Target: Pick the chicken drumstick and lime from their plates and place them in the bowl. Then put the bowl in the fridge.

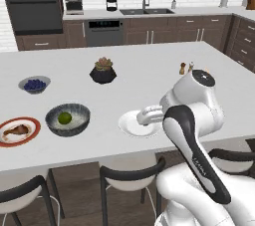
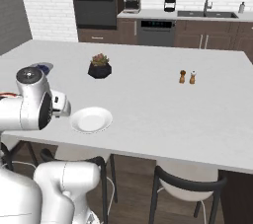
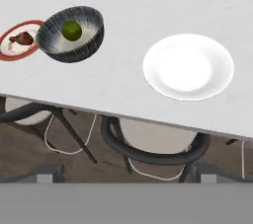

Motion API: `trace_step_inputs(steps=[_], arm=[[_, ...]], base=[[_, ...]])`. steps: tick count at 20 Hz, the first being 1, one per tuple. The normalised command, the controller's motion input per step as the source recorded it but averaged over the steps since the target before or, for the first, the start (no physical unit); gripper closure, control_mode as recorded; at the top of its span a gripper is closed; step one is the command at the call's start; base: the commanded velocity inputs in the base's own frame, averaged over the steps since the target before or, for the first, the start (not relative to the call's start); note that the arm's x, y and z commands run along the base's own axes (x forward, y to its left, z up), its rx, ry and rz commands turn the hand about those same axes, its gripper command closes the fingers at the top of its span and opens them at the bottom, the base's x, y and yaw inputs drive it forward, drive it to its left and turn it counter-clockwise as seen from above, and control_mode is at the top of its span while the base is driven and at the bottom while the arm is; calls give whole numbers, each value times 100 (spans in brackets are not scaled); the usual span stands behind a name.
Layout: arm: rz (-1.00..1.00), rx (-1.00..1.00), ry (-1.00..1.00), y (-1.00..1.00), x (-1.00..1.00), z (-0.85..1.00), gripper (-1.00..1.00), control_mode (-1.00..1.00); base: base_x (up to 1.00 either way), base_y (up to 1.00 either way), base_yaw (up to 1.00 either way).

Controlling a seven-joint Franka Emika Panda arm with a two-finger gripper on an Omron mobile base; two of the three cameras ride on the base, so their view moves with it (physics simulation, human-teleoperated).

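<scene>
One small reddish-brown chicken drumstick lies on the orange-rimmed plate, upper left of frame; light, greasy, best gripped mid-body. Pincer jaws spread apart, empty.

Soft, even light is falling over the whole kitchen, bright and without a clear single source. The pale desk is looking nearly washed out, and only faint shadows are sitting under the bowl and the white plate. A mild sheen is showing on the arm's white shell. Beneath the desk the floor and the chairs are lying in dimmer, browner light. All three pictures are rendering slightly soft and grainy, with fine details smeared. Straight edges are staying straight out to the borders.
</scene>
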Motion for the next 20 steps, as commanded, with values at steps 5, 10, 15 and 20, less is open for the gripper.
trace_step_inputs(steps=[5, 10, 15, 20], arm=[[-6, 0, 0, -1, -14, 1, -100, 100], [0, 0, 0, 0, 0, 0, -100, 100], [0, 0, 0, 0, 0, 0, -100, 100], [0, 0, 0, 0, 0, 0, -100, 100]], base=[[-74, 46, -6], [-86, 100, -7], [-11, 100, -2], [99, 94, -10]])
